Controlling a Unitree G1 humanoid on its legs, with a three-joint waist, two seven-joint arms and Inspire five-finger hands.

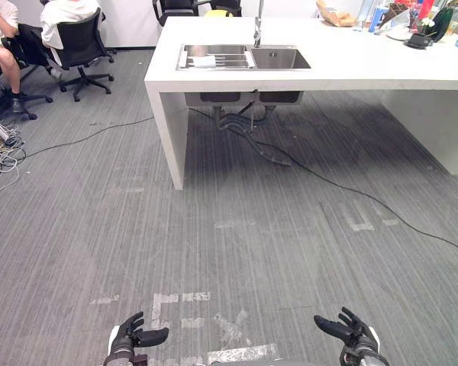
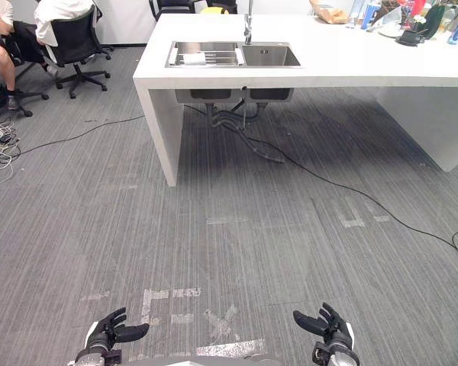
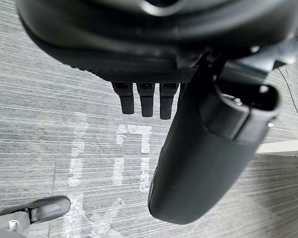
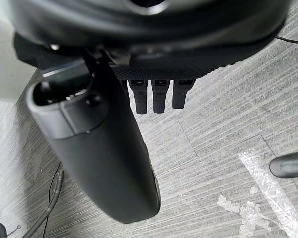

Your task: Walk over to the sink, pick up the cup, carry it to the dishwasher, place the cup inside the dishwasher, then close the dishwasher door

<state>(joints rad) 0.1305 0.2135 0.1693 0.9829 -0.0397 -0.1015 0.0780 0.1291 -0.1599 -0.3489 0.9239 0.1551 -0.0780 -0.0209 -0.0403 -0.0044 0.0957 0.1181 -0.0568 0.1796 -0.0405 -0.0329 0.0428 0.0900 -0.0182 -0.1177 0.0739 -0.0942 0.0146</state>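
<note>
The step in hand looks like the walk to the sink [image 1: 281, 58], set well ahead in the white worktop [image 1: 351, 65]; left hand [image 1: 133, 332] and right hand [image 1: 348, 329] hang wide and empty, and I cannot make out the cup, so next comes closing in.

Head views share sink [image 1: 278, 59]; wrist views face floor [image 3: 39, 99].

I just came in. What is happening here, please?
The robot stands on the grey floor, some way from the white counter that holds the sink. Its left hand and right hand hang low in front, fingers open, holding nothing. The job is at its start: the walk to the sink is not yet done. Two people sit on office chairs at the far left.
</note>
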